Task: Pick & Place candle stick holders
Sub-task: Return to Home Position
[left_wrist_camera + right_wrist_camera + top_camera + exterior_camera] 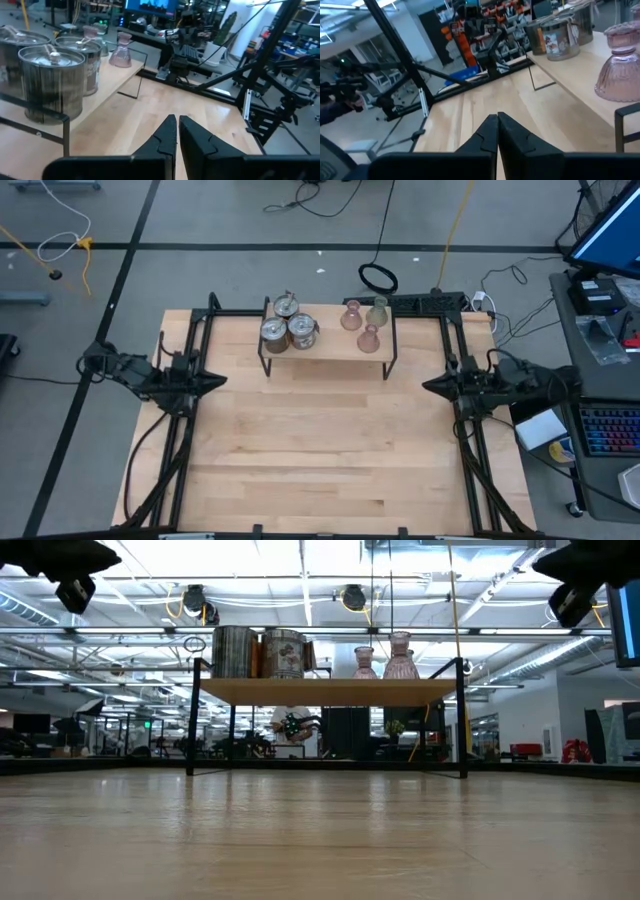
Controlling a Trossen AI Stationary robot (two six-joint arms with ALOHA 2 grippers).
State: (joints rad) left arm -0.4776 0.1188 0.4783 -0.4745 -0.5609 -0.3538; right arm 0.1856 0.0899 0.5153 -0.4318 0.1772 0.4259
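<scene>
Three round silver-bronze metal holders [287, 324] and three glassy holders [364, 323] stand on their bases on a small wooden shelf [330, 346] with black legs at the table's far middle. The metal ones are on its left half, the glassy ones on its right. They also show in the low view [262, 653] [385, 657] and in the wrist views [52, 80] [620, 70]. My left gripper [218, 380] is shut and empty over the table's left side. My right gripper [428, 386] is shut and empty over the right side. Both are well clear of the shelf.
Black frame rails [190, 350] run along both table sides and behind the shelf. A desk with a keyboard [608, 430] and screen stands off the table's right edge. The wooden tabletop [320, 450] in front of the shelf is bare.
</scene>
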